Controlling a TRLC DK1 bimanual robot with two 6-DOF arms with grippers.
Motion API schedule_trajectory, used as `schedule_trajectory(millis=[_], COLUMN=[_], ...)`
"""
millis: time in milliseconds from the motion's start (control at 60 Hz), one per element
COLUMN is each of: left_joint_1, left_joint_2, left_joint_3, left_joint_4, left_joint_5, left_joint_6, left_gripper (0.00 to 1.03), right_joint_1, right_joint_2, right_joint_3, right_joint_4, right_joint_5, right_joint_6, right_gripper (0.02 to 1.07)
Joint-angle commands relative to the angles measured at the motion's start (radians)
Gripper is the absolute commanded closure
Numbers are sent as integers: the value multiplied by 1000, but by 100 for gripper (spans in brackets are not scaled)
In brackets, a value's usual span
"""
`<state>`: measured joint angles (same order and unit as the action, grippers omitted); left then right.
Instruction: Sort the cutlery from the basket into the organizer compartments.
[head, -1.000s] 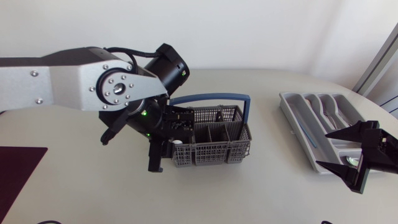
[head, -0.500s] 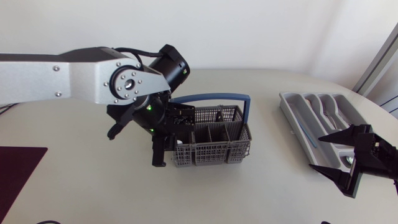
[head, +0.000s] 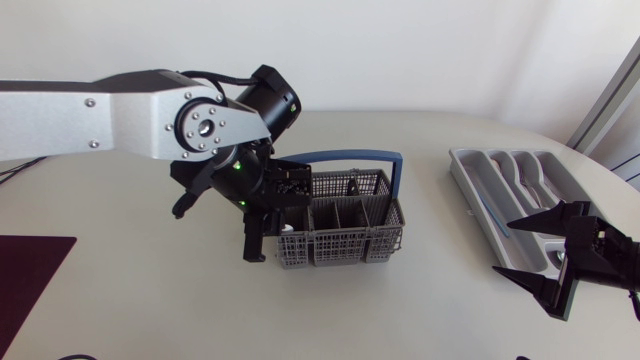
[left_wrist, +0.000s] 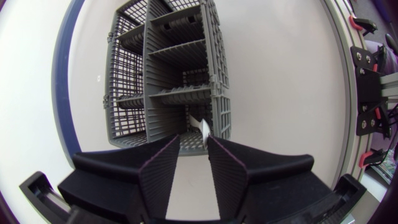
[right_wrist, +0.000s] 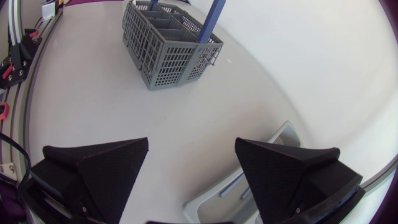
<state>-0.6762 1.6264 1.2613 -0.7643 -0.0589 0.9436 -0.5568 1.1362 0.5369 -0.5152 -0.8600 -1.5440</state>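
The left end effector (left_wrist: 193, 142) hangs straight over the end compartment of the basket (left_wrist: 215, 74). Its two fingers are drawn close, with only a narrow slot of daylight between them, and nothing is visibly caught in that slot. Just ahead of the fingertips, a little toward one finger rather than on the slot's centreline, a pale tip of cutlery (left_wrist: 202, 127) pokes up from that nearest compartment. Only the tip shows, so what kind of piece it is cannot be told. Its long axis seems to run down into the compartment, roughly along the line the end effector points, so the handle end faces the fingers and not a flank. By my reading the pick turns on that small offset: the slot needs to shift sideways until the tip sits between the fingers, then go down along the piece's length without clipping the basket's wall or divider just beside it. The compartments farther ahead of the fingers look empty from this side. The right end effector (right_wrist: 192, 142) is spread wide and holds nothing. It sits low over the counter (head: 400, 310) with a corner of the organizer (head: 462, 180) just under and ahead of its fingers, and the basket lies well ahead of it. The left arm is therefore plainly the nearer one for the pick.
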Motion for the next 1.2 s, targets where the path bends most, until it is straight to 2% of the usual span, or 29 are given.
schedule_trajectory(millis=[0,283,467,600,767,850,1017,1050,1183], left_joint_1=[-6,-17,-19,-22,-5,4,15,21,18], left_joint_2=[29,61,79,79,89,119,268,317,331], left_joint_3=[15,20,26,52,170,288,602,722,820], left_joint_4=[0,0,-1,-27,-153,-271,-569,-668,-684], left_joint_5=[11,14,14,18,77,114,185,225,225], left_joint_6=[21,21,23,26,29,29,23,20,9], left_gripper=[73,79,99,100,100,100,100,100,100], right_joint_1=[12,26,40,44,46,47,66,70,83], right_joint_2=[-21,-46,-56,-61,-82,-90,-104,-108,-115], right_joint_3=[-34,-45,-52,-57,-61,-63,-78,-81,-84], right_joint_4=[6,1,-3,-2,-5,-6,-6,-6,-8], right_joint_5=[3,3,3,4,6,6,6,6,9], right_joint_6=[18,32,39,39,41,48,59,61,71], right_gripper=[7,7,7,7,7,7,7,7,7])
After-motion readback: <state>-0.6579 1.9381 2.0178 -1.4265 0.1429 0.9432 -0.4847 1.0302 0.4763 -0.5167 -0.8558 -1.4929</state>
